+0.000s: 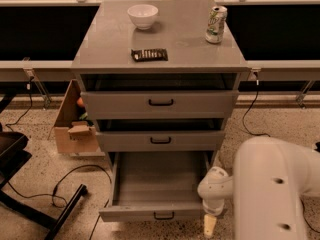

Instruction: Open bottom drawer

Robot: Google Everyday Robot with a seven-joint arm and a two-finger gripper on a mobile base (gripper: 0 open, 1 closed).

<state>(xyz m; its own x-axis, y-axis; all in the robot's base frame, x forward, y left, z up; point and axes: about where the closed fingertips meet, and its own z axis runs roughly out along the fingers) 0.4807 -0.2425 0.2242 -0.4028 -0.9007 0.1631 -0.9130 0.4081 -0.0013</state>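
The bottom drawer (155, 211) of the grey cabinet stands pulled out, its plain grey inside (160, 176) showing and empty. Its low front panel carries a small black bar handle (163, 216) at the centre. My gripper (209, 225) hangs at the drawer's front right corner, just right of the front panel, below the white arm (272, 189). One pale fingertip (209, 227) points down toward the floor. It holds nothing that I can see.
The middle drawer (160, 140) and top drawer (160, 103) are slightly out. On the cabinet top sit a white bowl (142, 16), a drink can (216, 24) and a dark snack packet (149, 54). A cardboard box (75, 126) stands left; cables and a chair base (30, 204) lie on the floor.
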